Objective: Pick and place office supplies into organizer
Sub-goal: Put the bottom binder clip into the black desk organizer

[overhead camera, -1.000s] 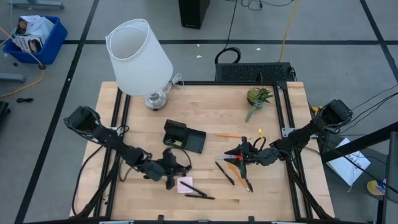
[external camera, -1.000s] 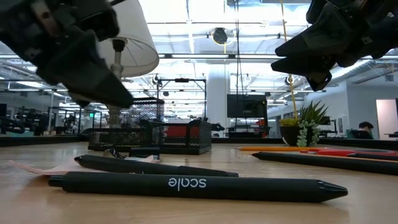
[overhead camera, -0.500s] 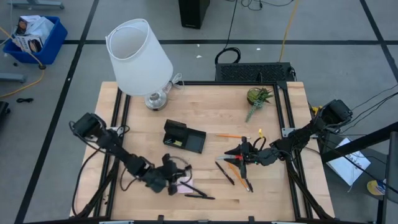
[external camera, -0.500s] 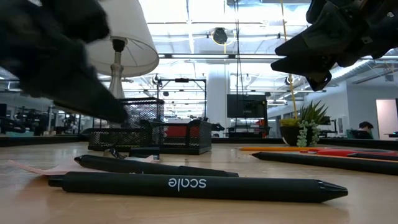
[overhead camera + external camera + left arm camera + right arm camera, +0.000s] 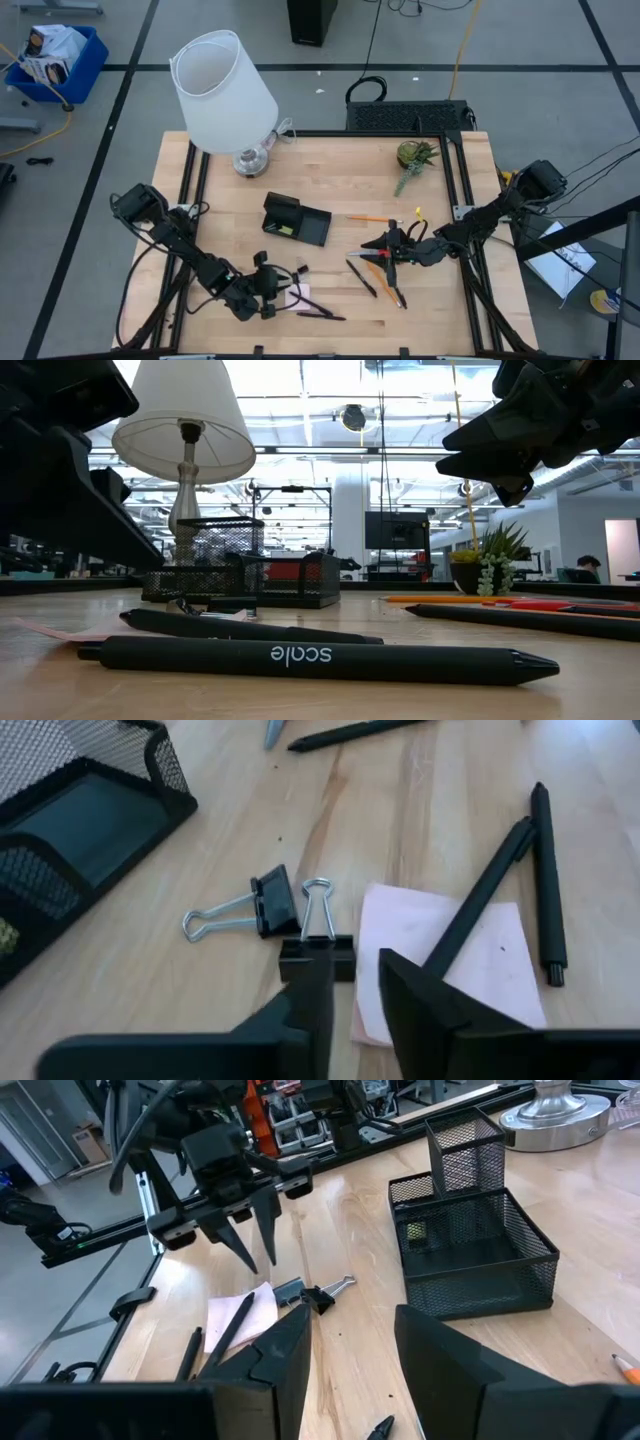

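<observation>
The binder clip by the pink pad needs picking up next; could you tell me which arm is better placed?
Probably the left. Its open gripper hangs right beside the binder clip and pink pad, while the right gripper sits farther off, over the scissors.

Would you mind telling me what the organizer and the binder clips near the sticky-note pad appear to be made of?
The organizer looks like black-coated wire mesh: its walls are see-through grids. The binder clips appear to be black painted sheet metal with shiny bare wire handles. The pink sticky-note pad looks like matte paper.
</observation>
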Controlling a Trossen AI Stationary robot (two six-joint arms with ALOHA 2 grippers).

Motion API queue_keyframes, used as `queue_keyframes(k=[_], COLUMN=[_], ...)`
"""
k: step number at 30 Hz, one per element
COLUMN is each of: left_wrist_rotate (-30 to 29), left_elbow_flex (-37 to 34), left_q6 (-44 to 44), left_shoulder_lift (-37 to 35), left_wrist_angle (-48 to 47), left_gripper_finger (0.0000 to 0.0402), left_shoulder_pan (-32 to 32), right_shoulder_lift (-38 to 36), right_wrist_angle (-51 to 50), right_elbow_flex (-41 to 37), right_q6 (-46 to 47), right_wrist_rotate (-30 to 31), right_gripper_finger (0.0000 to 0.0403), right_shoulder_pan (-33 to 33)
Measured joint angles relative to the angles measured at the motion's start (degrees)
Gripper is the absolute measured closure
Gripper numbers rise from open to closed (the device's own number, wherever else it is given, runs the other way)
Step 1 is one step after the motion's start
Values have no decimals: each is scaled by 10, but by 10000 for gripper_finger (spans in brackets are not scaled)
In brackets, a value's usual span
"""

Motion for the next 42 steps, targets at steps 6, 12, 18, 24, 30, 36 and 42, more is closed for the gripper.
queue_keyframes(k=[6,12,18,24,30,36,42], left_wrist_rotate=[13,34,41,41,41,41,61], left_elbow_flex=[0,0,0,0,0,0,0], left_q6=[41,50,50,50,47,66,82], left_shoulder_lift=[0,0,12,36,37,37,37], left_wrist_angle=[2,13,18,32,34,37,31], left_gripper_finger=[224,202,201,201,174,124,111], left_shoulder_pan=[3,31,36,36,38,38,43], right_shoulder_lift=[0,0,0,0,0,0,0], right_wrist_angle=[0,0,0,0,0,0,0], right_elbow_flex=[0,0,0,0,0,0,0], right_q6=[0,0,0,0,0,0,0], right_wrist_rotate=[0,0,0,0,0,0,0], right_gripper_finger=[264,264,264,264,264,264,264], right_shoulder_pan=[0,0,0,0,0,0,0])
